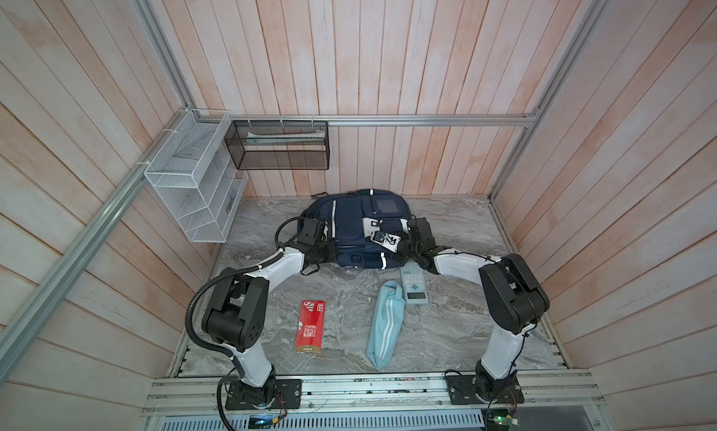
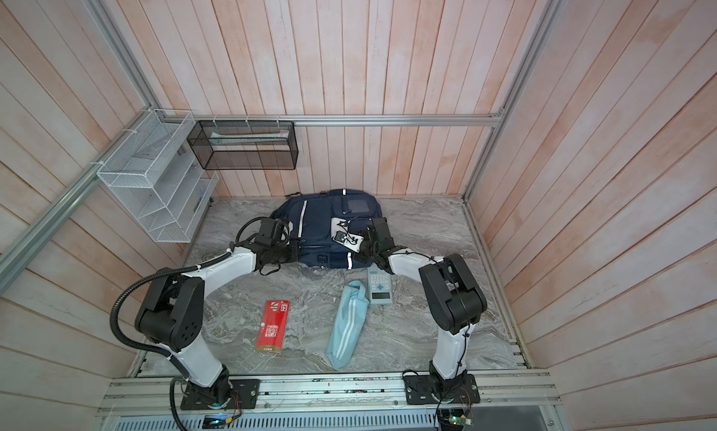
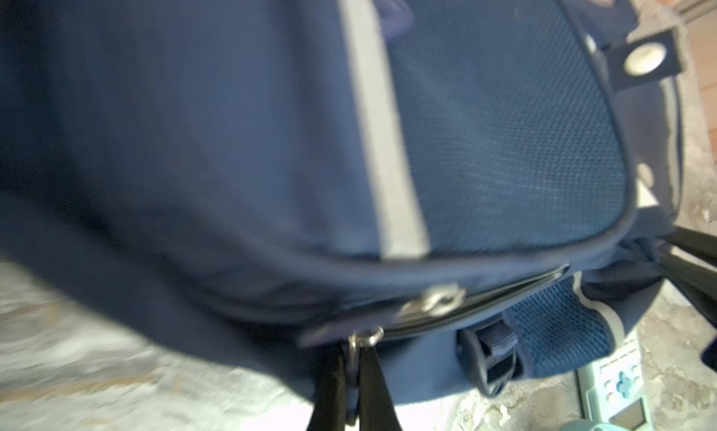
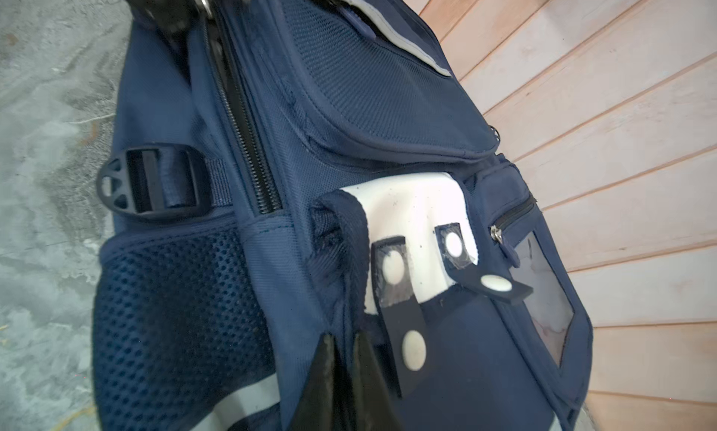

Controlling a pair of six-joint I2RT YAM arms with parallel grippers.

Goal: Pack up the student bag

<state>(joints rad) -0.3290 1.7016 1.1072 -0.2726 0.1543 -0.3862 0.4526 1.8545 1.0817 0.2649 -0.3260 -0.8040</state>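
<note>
The student bag [image 1: 351, 225] lies at the rear middle of the tabletop [image 1: 458, 332]. Before it, to the right, lies a calculator [image 1: 414, 289], with a pouch [image 1: 386, 326] just beside its left edge and a packet [image 1: 309, 326] farther left.

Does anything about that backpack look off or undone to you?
Yes. On the backpack, the white flap sits askew, and its two snap straps hang unfastened with their studs showing. Nothing looks torn or spilled.
</note>
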